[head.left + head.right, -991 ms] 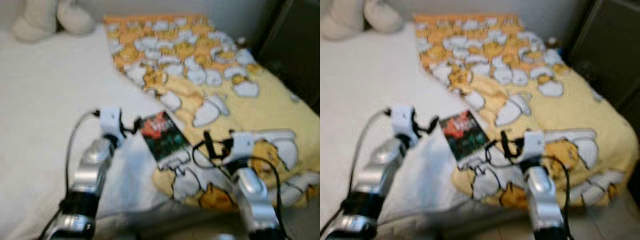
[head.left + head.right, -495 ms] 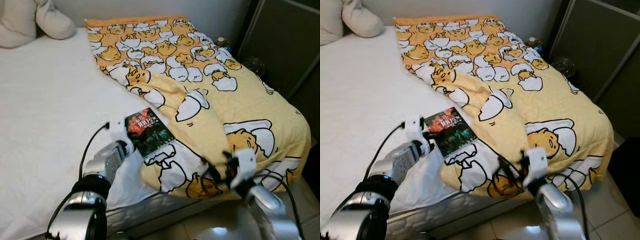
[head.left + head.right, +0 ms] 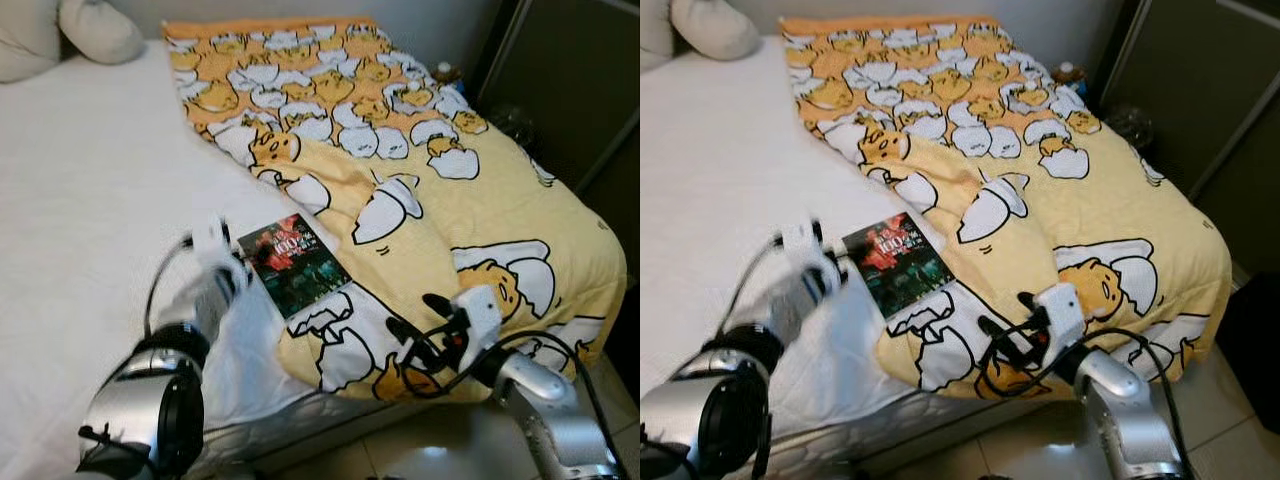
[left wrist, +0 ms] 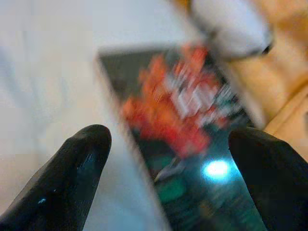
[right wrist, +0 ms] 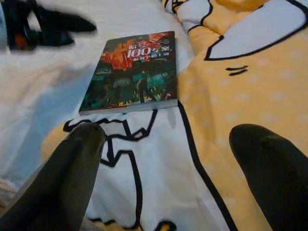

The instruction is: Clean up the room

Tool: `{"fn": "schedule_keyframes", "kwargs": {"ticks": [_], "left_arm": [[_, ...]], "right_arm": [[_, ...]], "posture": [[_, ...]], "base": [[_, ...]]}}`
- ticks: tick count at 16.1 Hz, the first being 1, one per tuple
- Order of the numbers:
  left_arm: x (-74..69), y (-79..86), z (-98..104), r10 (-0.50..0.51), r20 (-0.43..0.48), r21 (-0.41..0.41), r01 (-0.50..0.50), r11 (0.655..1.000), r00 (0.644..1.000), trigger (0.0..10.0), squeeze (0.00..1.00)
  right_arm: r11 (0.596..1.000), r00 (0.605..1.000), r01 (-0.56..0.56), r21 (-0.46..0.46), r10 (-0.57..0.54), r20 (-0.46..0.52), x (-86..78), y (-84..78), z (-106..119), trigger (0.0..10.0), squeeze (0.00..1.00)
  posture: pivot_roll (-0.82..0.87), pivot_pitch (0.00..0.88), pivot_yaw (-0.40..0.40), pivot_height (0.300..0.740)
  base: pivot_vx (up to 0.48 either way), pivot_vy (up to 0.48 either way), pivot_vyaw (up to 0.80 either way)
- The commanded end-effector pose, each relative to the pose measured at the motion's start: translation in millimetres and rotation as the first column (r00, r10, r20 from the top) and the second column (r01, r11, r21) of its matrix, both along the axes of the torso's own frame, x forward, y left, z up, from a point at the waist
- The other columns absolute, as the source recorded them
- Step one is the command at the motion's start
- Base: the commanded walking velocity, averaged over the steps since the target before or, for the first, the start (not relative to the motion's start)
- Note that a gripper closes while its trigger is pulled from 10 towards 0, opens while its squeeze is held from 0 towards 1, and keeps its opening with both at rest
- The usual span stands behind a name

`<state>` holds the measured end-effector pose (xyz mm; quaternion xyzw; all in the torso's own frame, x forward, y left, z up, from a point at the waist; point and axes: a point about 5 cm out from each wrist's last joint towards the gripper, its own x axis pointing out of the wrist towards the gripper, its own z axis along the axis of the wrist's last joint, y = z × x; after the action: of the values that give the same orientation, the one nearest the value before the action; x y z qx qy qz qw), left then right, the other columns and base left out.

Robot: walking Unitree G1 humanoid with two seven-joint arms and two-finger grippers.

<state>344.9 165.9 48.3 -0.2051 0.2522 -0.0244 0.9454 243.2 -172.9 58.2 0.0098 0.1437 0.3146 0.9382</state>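
A dark paperback book with a red and green cover (image 3: 294, 264) lies flat on the bed, its left part on the white quilted sheet (image 3: 90, 210) and its right and near edges meeting the yellow duvet printed with cartoon egg characters (image 3: 470, 200). The duvet covers the right part of the bed and hangs over its near right corner.

The left gripper (image 3: 243, 268) sits just beside the book's left edge, over the sheet; in the left wrist view its two black fingers (image 4: 72, 178) are spread wide, one on each side of the blurred cover, and they hold nothing. The right gripper (image 3: 420, 325) hovers over the near edge of the duvet, right of and nearer than the book; its fingers (image 5: 77, 168) are also parted wide with nothing between them, pointing toward the book.

Cream-coloured pillows (image 3: 70, 30) lie at the far left corner of the bed. A dark cabinet (image 3: 570, 90) stands to the right of the bed, above a pale tiled floor (image 3: 420, 462).
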Motion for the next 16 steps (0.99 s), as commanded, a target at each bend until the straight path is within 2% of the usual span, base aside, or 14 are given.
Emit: {"fn": "schedule_keyframes", "kwargs": {"ticks": [1, 4, 7, 11, 14, 16], "left_arm": [[-2.0, -0.1, -3, 0.016, -0.011, 0.005, -0.016, 1.000, 1.000, 10.0, 0.00], [-7.0, 0.7, -11, 0.028, -0.049, -0.010, -0.029, 1.000, 0.998, 10.0, 0.00], [-16.0, -14.2, -23, 0.024, -0.132, -0.133, -0.042, 0.990, 0.991, 10.0, 0.00], [-20.7, -36.9, -29, -0.024, -0.145, -0.170, -0.001, 0.985, 0.989, 10.0, 0.00], [-24.6, -45.4, -33, -0.044, -0.156, -0.175, 0.016, 0.985, 0.987, 10.0, 0.00], [-21.3, -53.9, -28, -0.064, -0.121, -0.198, 0.039, 0.979, 0.991, 10.0, 0.00]], "right_arm": [[1.000, 1.000, 0.008, -0.006, -0.008, 0.029, 1.8, 5.2, 3, 10.0, 0.00], [1.000, 0.999, 0.022, 0.015, -0.023, 0.026, -2.7, 16.3, 0, 10.0, 0.00], [0.998, 0.999, 0.050, 0.042, -0.051, 0.012, -7.4, 24.5, -5, 10.0, 0.00], [0.998, 0.999, 0.046, 0.051, -0.047, 0.022, -10.6, 33.2, -4, 10.0, 0.00], [0.997, 0.998, 0.052, 0.050, -0.054, 0.030, -12.9, 32.8, -2, 10.0, 0.00], [0.998, 0.998, 0.054, 0.042, -0.055, 0.031, -17.4, 30.2, 1, 10.0, 0.00]], "posture": [[-0.06, 0.052, -0.033, 0.740], [-0.06, 0.055, -0.032, 0.740], [-0.05, 0.058, -0.032, 0.740], [-0.06, 0.056, -0.026, 0.740], [-0.09, 0.073, -0.028, 0.740], [-0.11, 0.083, -0.033, 0.740]], "base": [[0.000, 0.000, 0.00], [0.000, 0.000, 0.00], [0.000, 0.000, 0.00], [0.000, 0.000, 0.00], [0.000, 0.000, 0.00], [0.000, 0.000, 0.00]]}}
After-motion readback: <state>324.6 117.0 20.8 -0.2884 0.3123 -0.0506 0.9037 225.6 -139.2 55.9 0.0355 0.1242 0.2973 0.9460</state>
